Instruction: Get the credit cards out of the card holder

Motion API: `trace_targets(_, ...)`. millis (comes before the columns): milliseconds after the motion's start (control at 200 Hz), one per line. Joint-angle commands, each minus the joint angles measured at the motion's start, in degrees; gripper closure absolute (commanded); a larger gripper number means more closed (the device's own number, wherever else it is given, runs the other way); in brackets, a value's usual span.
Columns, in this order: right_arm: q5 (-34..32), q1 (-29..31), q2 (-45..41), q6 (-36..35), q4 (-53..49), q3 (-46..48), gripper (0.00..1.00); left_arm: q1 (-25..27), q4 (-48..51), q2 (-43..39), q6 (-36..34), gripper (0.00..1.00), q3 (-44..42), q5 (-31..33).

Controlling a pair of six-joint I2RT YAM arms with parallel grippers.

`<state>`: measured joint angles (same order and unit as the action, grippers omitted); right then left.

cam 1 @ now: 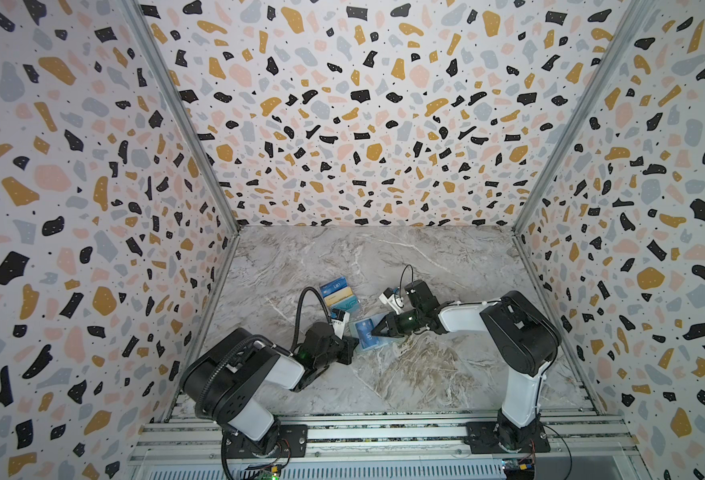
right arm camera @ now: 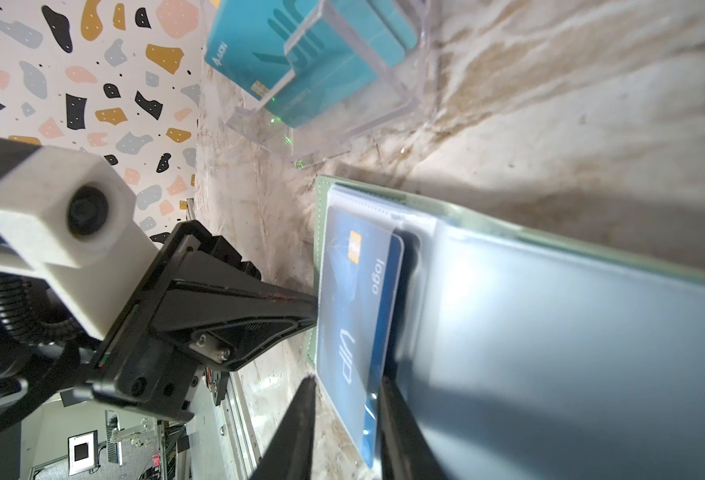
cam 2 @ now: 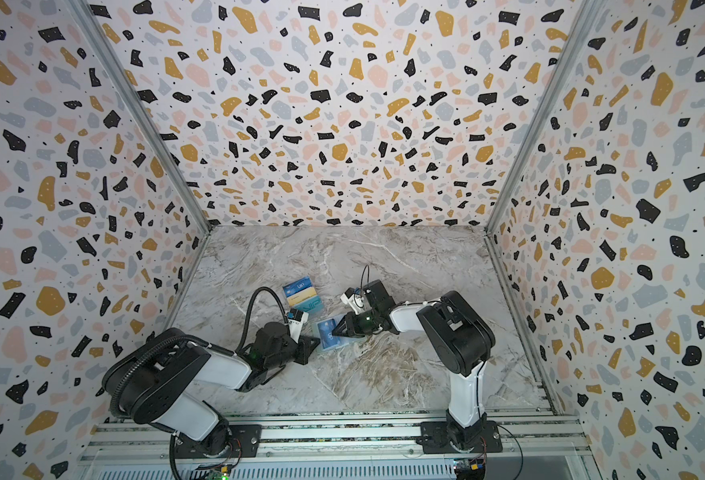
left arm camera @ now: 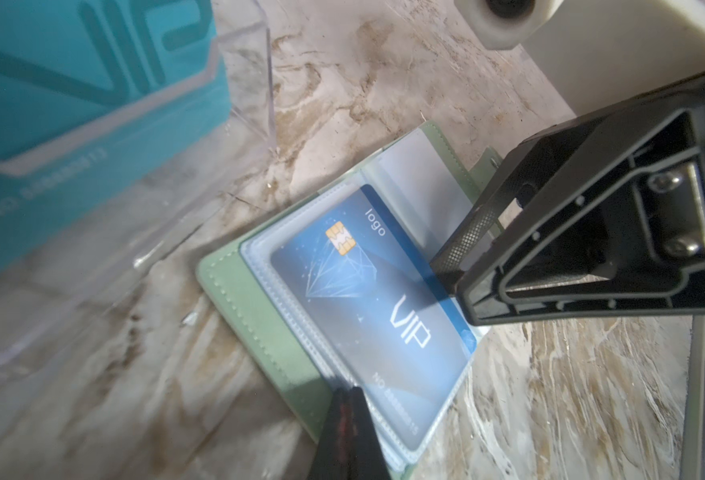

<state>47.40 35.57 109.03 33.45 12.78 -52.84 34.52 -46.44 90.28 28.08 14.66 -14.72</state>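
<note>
In both top views the left arm [cam 1: 259, 365] is seen folded low over the marble table [cam 1: 425, 374], with its forearm laid toward the middle. The left gripper [cam 1: 356, 343] is set tip-first against the opened card holder [left arm camera: 259, 316]. The right arm [cam 1: 517, 332] is stood up from its base and bent sharply at the elbow. Its forearm is laid level, so the right gripper [cam 1: 375, 332] is pointed at the left one across the holder.

The left gripper's jaws are clenched, and their joined tip is pressed on the holder's edge. The right gripper's jaws are held partly apart, with one end of the dark blue card [left arm camera: 367, 299] between them. Whether the card is pinched cannot be told.

Only in the top views are three cards [cam 1: 339, 296] seen tiered in the clear stand [cam 1: 353, 300], just beyond the left gripper. In the wrist views only the teal card [left arm camera: 72, 104] is shown there.

The blue card's chip and "VIP" lettering under a frosted sleeve can be read only in the wrist views. In the left wrist view a strip nearest the right gripper looks bare of the sleeve. The gap between the right fingers [right arm camera: 301, 415] is shown only by the right wrist view.
</note>
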Motion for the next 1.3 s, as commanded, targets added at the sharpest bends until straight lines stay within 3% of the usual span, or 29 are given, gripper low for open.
trace_targets(0,4.78,0.91,0.85,0.47,1.34,-0.6,0.72,0.74,7.29,2.97,-0.63,1.0,0.19,-1.07)
trace_targets(741,11.82,-0.59,0.45,2.8,6.57,1.72,0.72,0.72,6.63,3.67,-0.34,1.0,-0.15,-1.09)
trace_targets(1296,10.44,0.2,4.09,2.48,5.29,-0.94,0.71,0.72,6.63,3.86,-0.13,1.0,-0.15,-0.93)
